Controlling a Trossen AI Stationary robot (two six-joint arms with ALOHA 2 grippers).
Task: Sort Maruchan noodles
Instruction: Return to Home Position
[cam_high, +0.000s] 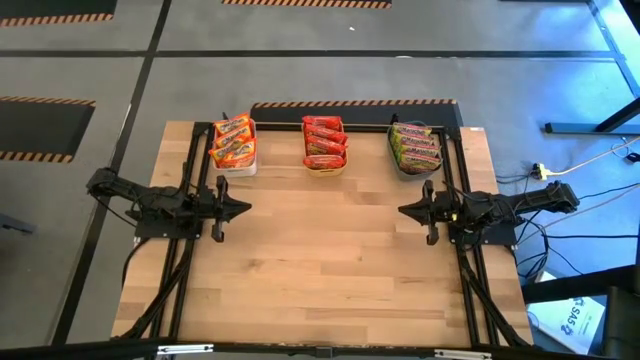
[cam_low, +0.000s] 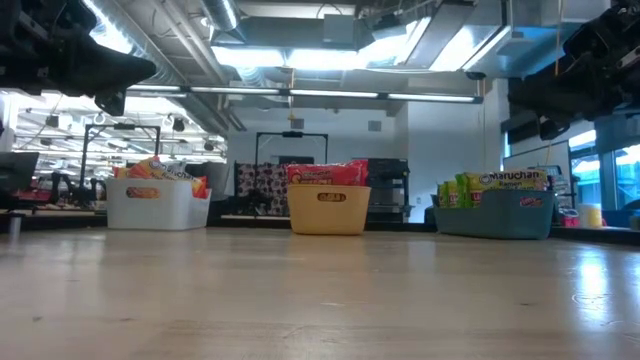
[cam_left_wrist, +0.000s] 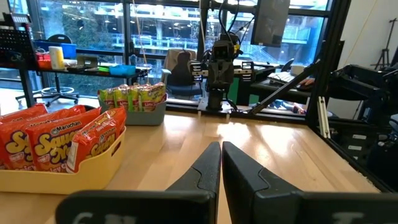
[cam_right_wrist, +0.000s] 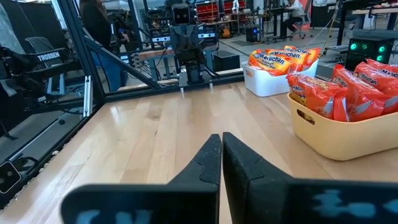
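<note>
- The left gripper (cam_high: 243, 208) hangs above the bench (cam_high: 320, 270) near its own side edge. Its fingers are pressed together with nothing between them, and it points across at the other arm.
- The right gripper (cam_high: 404, 210) mirrors it at the opposite edge. Its fingers are also together and empty, tips facing the left gripper, well apart from it.
- No packet lies on the bare bench between the two grippers.
- The Maruchan noodles sit off to the side of both grippers, along the far edge:
  - The orange packets (cam_high: 233, 142) are in the white bin (cam_low: 150, 208), nearest the left gripper.
  - The red packets (cam_high: 324, 145) are in the yellow bin (cam_low: 328, 212), about midway between the grippers.
  - The green packets (cam_high: 416, 148) are in the grey-blue bin (cam_low: 495, 216), nearest the right gripper.
- The sorting looks finished, one colour to a bin, and the step in hand appears to be parking the arms.
- The next move calls for no grasp, only settling both arms at rest clear of the bins.
- Only the wrist views show the fingers meeting.
- The high and low views show all three bins and both arms together.
- The left wrist view misses the white bin, and the right wrist view misses the grey-blue one.
- The low view confirms no packet on the bench surface, but shows the arms only as dark shapes in its upper corners.
</note>
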